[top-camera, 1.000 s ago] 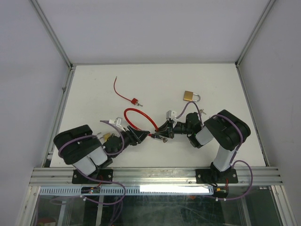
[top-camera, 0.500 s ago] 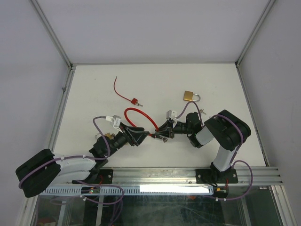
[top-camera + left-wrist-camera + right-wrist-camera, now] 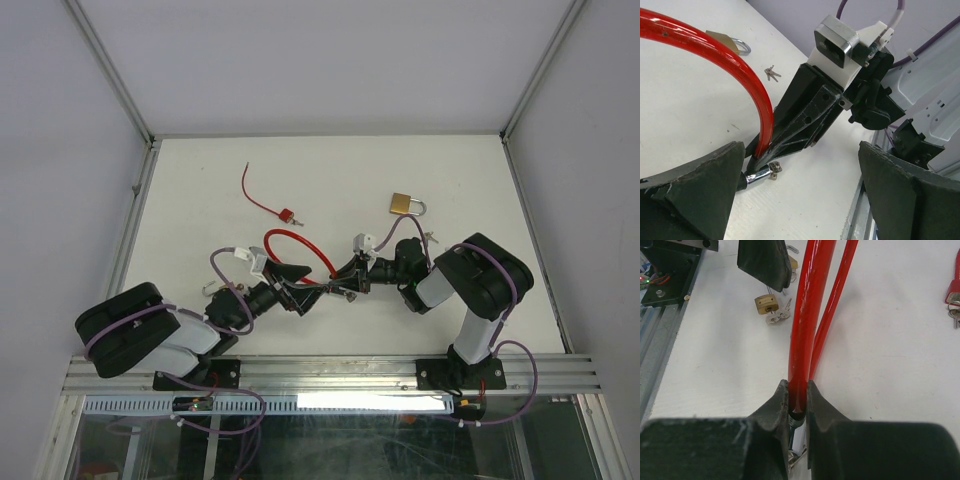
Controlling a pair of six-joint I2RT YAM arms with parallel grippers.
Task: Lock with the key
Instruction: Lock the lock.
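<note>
Near table's (image 3: pixel 350 170) front edge, R gripper (image 3: pixel 797 390) pinches red plastic-coated cable loop (image 3: pixel 807 315) to steady it; L gripper (image 3: pixel 300 285) gapes empty beside it.

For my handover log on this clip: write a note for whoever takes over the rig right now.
Right pincer: shut on the red cable lock, just above its metal end.
Left pincer: wide open, holding nothing, facing that same end.
The brass padlock lies on the table's far right, with loose keys near it. Neither is held.
Done: cable lock gripped and steadied.
Left: turn the key. A key already seems to sit in the lock.
</note>
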